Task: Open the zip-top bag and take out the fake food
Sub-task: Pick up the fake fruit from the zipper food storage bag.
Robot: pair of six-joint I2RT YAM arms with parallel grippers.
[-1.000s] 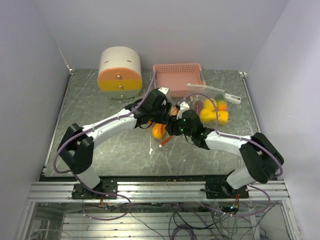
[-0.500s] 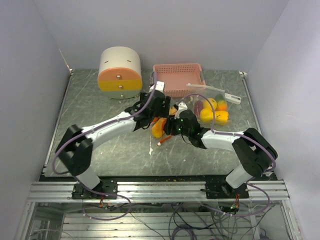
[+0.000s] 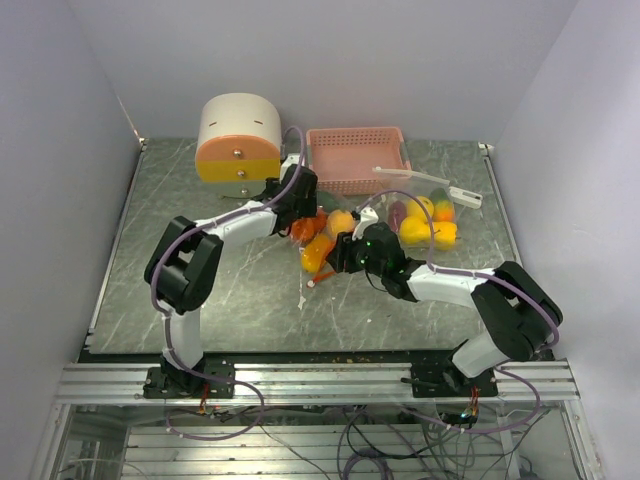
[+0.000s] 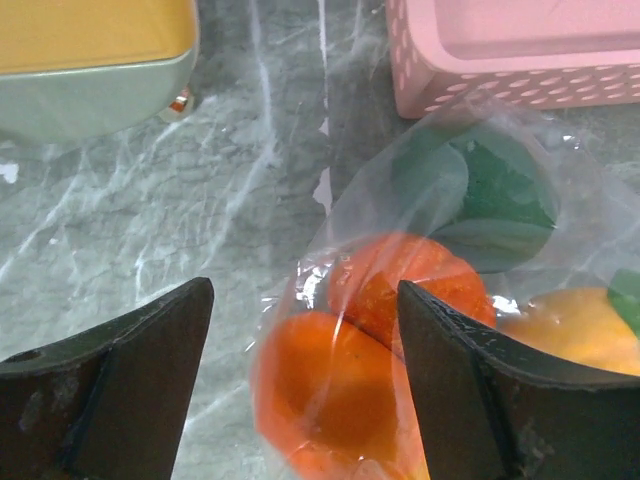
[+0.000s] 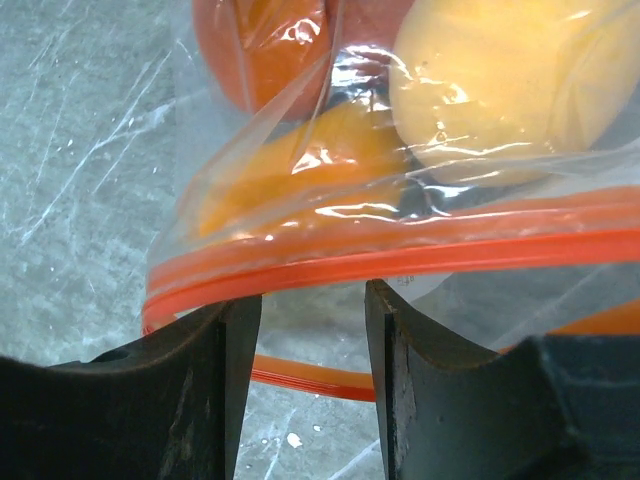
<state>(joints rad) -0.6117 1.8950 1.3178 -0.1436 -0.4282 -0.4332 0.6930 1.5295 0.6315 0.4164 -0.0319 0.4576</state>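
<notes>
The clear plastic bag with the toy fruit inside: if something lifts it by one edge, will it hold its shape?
Probably not. The bag is thin, wrinkled film, so it would likely sag. The round orange fruit inside would probably roll to the low end. Its stiffer orange zip strip looks the firmest place to hold.

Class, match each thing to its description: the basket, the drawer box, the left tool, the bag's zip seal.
Things:
1 basket
2 drawer box
3 left tool
4 zip seal

Descriptions:
a held wide open
b pink, perforated walls
c thin orange strip
d cream top, orange and yellow front

Pairs: 1-b, 2-d, 3-a, 4-c
</notes>
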